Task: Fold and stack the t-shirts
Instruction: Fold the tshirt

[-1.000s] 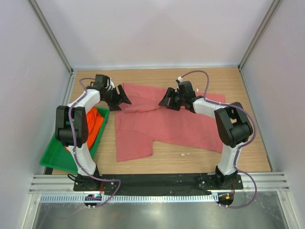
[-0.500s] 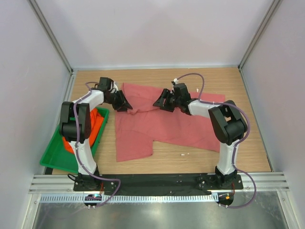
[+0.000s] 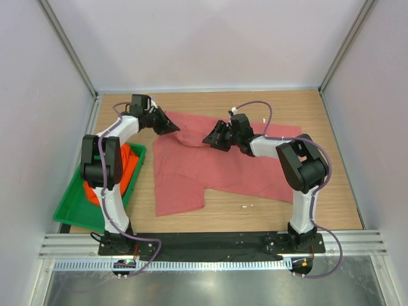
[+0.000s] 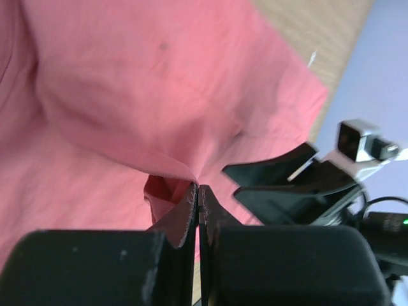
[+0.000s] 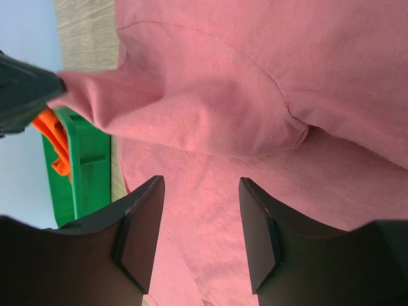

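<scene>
Plainly, the pink t-shirt [image 3: 210, 169] lay spread but rumpled across the middle of the desk [image 3: 255, 210], not yet folded. Its far left corner was drawn up into a small peak. The orange t-shirt [image 3: 131, 162] sat bunched in the green tray [image 3: 70, 213] at the left, partly hidden behind the left arm.

The left tool [image 3: 171, 127] was clamped on that raised corner. In the left wrist view its fingers met with only a thin pinch of pink cloth caught at their tips. The right tool [image 3: 210, 140] hung just above the shirt's far middle with its fingers apart and nothing between them, close beside the peak that the left one held.

The step in hand looked like taking hold of the far edge to straighten the pink shirt before its first fold. Next, the right tool would probably need to come down and close on the same far edge. Then both arms could pull the cloth taut and flat.

A second before, the left tool had stood wide open beside that corner; since then it had shut on the cloth and drawn it toward the far side. The right tool had slid leftward over the shirt and its fingers had narrowed a little.
</scene>
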You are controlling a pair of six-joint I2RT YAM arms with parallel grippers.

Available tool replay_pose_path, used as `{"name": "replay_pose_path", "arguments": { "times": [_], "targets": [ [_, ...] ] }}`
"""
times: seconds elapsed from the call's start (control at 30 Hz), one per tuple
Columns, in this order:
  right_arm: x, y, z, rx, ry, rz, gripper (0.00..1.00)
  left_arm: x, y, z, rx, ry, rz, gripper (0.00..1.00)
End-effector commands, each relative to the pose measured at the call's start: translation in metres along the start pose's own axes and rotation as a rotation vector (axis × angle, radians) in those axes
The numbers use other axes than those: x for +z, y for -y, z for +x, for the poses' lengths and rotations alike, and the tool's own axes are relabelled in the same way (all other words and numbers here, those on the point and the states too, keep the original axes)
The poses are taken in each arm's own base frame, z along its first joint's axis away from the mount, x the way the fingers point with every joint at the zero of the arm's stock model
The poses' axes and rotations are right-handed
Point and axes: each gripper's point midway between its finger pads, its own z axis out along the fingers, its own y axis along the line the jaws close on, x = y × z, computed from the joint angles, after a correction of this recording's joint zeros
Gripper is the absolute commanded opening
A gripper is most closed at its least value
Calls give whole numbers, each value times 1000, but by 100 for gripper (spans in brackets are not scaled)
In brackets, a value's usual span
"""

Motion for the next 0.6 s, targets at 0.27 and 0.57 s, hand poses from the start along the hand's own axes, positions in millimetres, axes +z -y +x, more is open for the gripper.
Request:
{"name": "replay_pose_path", "arguments": {
  "times": [0.27, 0.57],
  "targets": [
    [12, -6, 1, -11, -24, -34, 39, 27, 42, -57, -53, 101, 210, 0],
    [27, -3, 0, -14, -58, -16, 28, 55, 44, -81, -118, 158, 342, 0]
  ]
}}
